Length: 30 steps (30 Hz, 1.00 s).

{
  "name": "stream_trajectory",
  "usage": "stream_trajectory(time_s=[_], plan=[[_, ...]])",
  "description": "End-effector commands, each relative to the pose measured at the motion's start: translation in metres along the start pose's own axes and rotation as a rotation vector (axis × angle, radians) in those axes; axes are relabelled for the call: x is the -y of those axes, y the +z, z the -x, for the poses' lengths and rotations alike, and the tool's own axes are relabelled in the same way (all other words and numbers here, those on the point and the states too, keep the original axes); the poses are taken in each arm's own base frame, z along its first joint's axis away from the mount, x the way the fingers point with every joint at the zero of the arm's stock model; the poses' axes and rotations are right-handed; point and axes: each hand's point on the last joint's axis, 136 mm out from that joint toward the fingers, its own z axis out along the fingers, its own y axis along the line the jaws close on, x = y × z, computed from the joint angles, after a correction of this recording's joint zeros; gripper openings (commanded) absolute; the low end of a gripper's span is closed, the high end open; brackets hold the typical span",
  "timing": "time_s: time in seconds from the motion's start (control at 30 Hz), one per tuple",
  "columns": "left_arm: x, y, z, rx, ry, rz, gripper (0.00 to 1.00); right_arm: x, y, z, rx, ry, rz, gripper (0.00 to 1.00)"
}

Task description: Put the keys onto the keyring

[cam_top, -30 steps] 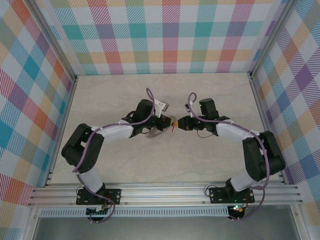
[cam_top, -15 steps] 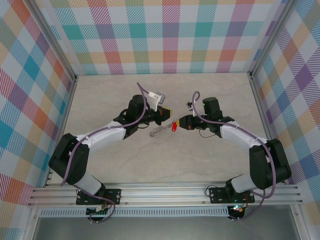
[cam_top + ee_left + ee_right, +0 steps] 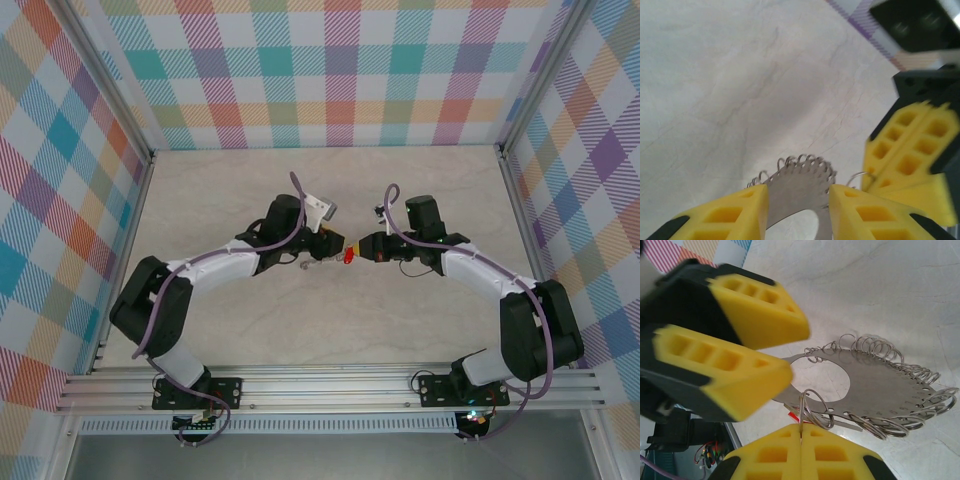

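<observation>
From the left of the desk (image 3: pixel 200 190) the left arm (image 3: pixel 218 266) reaches in toward the middle. Its hand (image 3: pixel 332 246) is partly spread. In its wrist view the two yellow fingers (image 3: pixel 727 215) stand clearly apart, and the keyring (image 3: pixel 800 187) shows in the gap beyond their tips. I cannot tell whether the fingers touch it. The keyring is a flat grey plate with a round hole and many small wire loops along its edge. It hangs over the middle of the desk between the two hands, well above the surface. Just right of it are the keys (image 3: pixel 347 256), their red tag at the fingertips of the right hand (image 3: pixel 801 435). That hand is pressed together, pinching a wire loop of the keyring. One of the ring's wire loops stands up against the seam between its fingers.
</observation>
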Motion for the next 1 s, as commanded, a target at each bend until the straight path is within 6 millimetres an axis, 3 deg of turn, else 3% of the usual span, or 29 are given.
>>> stream_trajectory(time_s=[0.0,0.6,0.97], plan=[[0.006,0.009,0.0,-0.025,0.039,-0.029,0.37,-0.003,-0.001,-0.003,-0.008,-0.03,0.028,0.0],[0.036,0.026,-0.022,-0.073,0.035,-0.191,0.38,0.017,0.001,-0.019,-0.022,0.01,-0.006,0.0],[0.03,0.019,-0.031,-0.08,0.034,-0.146,0.4,0.026,-0.002,-0.024,-0.024,0.027,-0.021,0.0]])
